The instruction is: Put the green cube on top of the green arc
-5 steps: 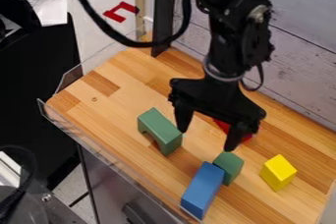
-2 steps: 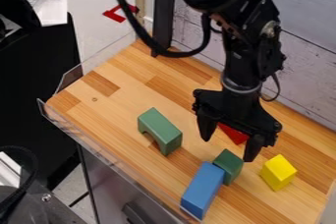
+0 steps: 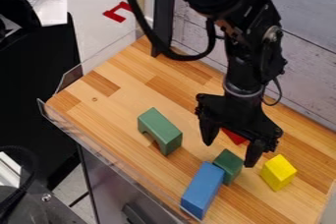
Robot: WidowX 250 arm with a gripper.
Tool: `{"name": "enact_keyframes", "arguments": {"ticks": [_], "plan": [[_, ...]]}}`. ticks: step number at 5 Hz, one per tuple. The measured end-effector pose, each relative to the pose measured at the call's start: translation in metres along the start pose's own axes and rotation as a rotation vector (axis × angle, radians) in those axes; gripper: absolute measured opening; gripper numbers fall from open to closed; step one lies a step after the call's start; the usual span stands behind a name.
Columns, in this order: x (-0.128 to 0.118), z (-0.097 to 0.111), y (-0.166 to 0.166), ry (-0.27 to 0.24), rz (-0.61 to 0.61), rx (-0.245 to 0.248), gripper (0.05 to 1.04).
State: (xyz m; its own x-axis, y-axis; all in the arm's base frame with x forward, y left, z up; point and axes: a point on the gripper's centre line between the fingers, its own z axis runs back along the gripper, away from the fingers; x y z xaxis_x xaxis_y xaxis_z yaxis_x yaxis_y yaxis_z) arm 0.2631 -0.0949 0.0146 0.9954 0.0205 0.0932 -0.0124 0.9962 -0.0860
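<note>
My gripper (image 3: pixel 230 153) hangs open above the work surface, its two fingers spread with nothing held between them. Just below it in the view lies the green cube (image 3: pixel 228 165), touching the upper end of the blue block. The green arc (image 3: pixel 159 130) rests to the left of the gripper, its opening facing the lower left, with nothing on top of it.
The blue block (image 3: pixel 202 190) lies against the green cube. A yellow block (image 3: pixel 278 172) sits to the right, and a red block (image 3: pixel 234 136) is partly hidden behind the gripper. A clear panel edges the wooden table (image 3: pixel 98 115) at left; a whitewashed wall (image 3: pixel 305 70) stands behind.
The gripper has moved right and down in the view, from between the arc and the cube to over the cube, still open. The blocks have stayed where they were.
</note>
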Motion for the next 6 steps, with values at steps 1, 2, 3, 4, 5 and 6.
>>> {"name": "enact_keyframes", "arguments": {"ticks": [1, 2, 3, 4, 5, 6], "plan": [[-0.003, -0.004, 0.001, 0.015, 0.007, -0.004, 1.001], [-0.004, -0.011, 0.000, 0.024, 0.015, -0.008, 1.001], [-0.008, -0.025, 0.001, 0.055, 0.019, -0.002, 1.001], [-0.005, -0.032, 0.000, 0.060, 0.021, -0.004, 1.001], [-0.006, -0.038, 0.002, 0.079, 0.028, 0.003, 0.955], [-0.005, -0.039, 0.003, 0.064, 0.044, -0.005, 0.676]]}}
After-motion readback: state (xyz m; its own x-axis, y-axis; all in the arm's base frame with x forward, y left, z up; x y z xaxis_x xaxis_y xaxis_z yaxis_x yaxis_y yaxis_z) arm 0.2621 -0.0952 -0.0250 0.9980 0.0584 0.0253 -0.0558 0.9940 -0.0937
